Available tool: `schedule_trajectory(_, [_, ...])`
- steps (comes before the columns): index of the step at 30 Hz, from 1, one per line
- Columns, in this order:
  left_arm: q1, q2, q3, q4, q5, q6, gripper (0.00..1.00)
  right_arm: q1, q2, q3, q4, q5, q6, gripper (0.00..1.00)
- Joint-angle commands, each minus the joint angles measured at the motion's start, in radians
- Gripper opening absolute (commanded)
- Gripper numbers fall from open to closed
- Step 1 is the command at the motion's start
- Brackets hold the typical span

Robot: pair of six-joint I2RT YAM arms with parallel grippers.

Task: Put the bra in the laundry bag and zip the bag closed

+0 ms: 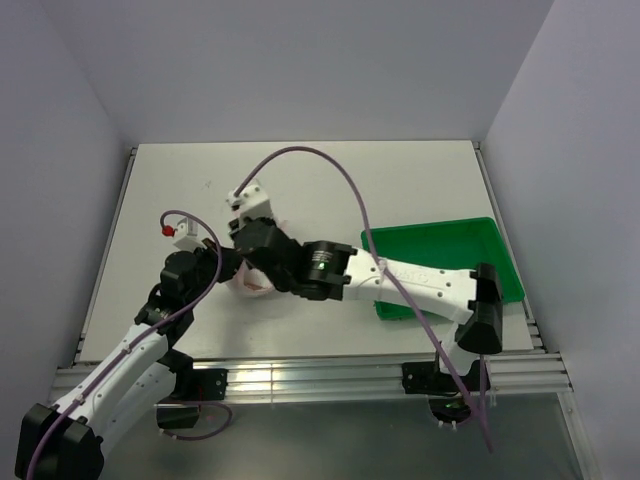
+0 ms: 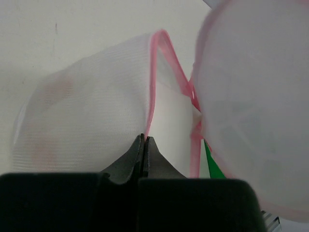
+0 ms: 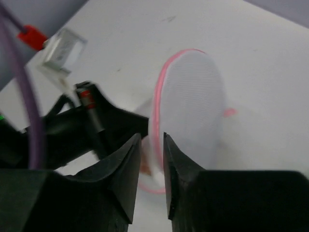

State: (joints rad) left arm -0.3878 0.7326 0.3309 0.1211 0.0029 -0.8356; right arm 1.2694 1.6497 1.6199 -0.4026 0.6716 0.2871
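The laundry bag (image 1: 250, 282) lies between both grippers at mid-table, white mesh with pink trim. My left gripper (image 2: 145, 137) is shut on the pink rim of one mesh half (image 2: 87, 111). The other half (image 2: 256, 96) stands up close on the right. My right gripper (image 3: 152, 136) has its jaws narrowly apart, and the upright pink rim (image 3: 157, 96) lines up with the gap just beyond the tips. The bra is mostly hidden: faint peach patches (image 2: 53, 89) show through the mesh, and a peach bit (image 3: 145, 166) shows low between the right jaws.
A green tray (image 1: 440, 255) sits at the right under the right arm, and a sliver of it shows in the left wrist view (image 2: 212, 164). My left gripper (image 3: 111, 125) appears dark just left of the bag. Purple cables arc over the table.
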Motion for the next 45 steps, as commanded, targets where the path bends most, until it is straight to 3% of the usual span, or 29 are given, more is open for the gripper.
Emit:
schedule_trajectory(1, [-0.005,-0.01,0.004,0.094,0.003,0.001,0.0,0.035,0.039,0.052,-0.009,-0.144,0.018,0.45])
schedule_trajectory(2, [-0.005,-0.012,-0.007,0.097,0.003,0.001,0.0,0.028,0.023,0.032,0.01,-0.162,0.018,0.63])
schedule_trajectory(3, [-0.005,-0.013,-0.013,0.101,0.003,-0.002,0.0,0.018,-0.02,-0.021,0.03,-0.2,0.018,0.68])
schedule_trajectory(7, [-0.003,-0.013,-0.058,0.143,0.003,-0.02,0.0,-0.108,-0.135,-0.181,0.135,-0.421,0.081,0.68])
schedule_trajectory(11, [-0.003,-0.024,-0.061,0.118,-0.003,-0.008,0.0,-0.244,-0.241,-0.368,0.232,-0.481,0.129,0.57])
schedule_trajectory(16, [-0.002,-0.056,-0.055,0.091,-0.044,0.018,0.0,-0.506,-0.283,-0.586,0.428,-0.642,0.272,0.49])
schedule_trajectory(19, [-0.002,-0.065,-0.062,0.091,-0.044,0.02,0.0,-0.588,-0.225,-0.624,0.514,-0.751,0.364,0.57])
schedule_trajectory(23, [-0.002,-0.073,-0.073,0.088,-0.043,0.018,0.0,-0.622,-0.113,-0.624,0.603,-0.767,0.474,0.77])
schedule_trajectory(26, [0.0,-0.078,-0.079,0.081,-0.04,0.016,0.0,-0.646,-0.019,-0.608,0.691,-0.785,0.576,0.86])
schedule_trajectory(33, [0.0,-0.088,-0.089,0.071,-0.049,0.018,0.0,-0.654,0.182,-0.532,0.777,-0.874,0.734,0.88])
schedule_trajectory(36, [0.0,-0.079,-0.09,0.081,-0.055,0.015,0.0,-0.657,0.211,-0.555,0.869,-0.903,0.777,0.78])
schedule_trajectory(37, [0.0,-0.075,-0.089,0.09,-0.055,0.015,0.0,-0.659,0.213,-0.564,0.901,-0.92,0.79,0.63])
schedule_trajectory(39, [0.0,-0.059,-0.084,0.097,-0.06,0.016,0.0,-0.659,0.2,-0.607,0.997,-0.925,0.802,0.49])
schedule_trajectory(40, [0.0,-0.053,-0.081,0.098,-0.07,0.016,0.0,-0.657,0.193,-0.621,1.019,-0.926,0.798,0.35])
schedule_trajectory(43, [0.001,-0.026,-0.073,0.121,-0.093,0.018,0.0,-0.653,0.131,-0.687,1.073,-0.92,0.752,0.19])
schedule_trajectory(45, [0.006,0.007,-0.058,0.143,-0.11,0.016,0.0,-0.645,0.058,-0.745,1.071,-0.896,0.701,0.14])
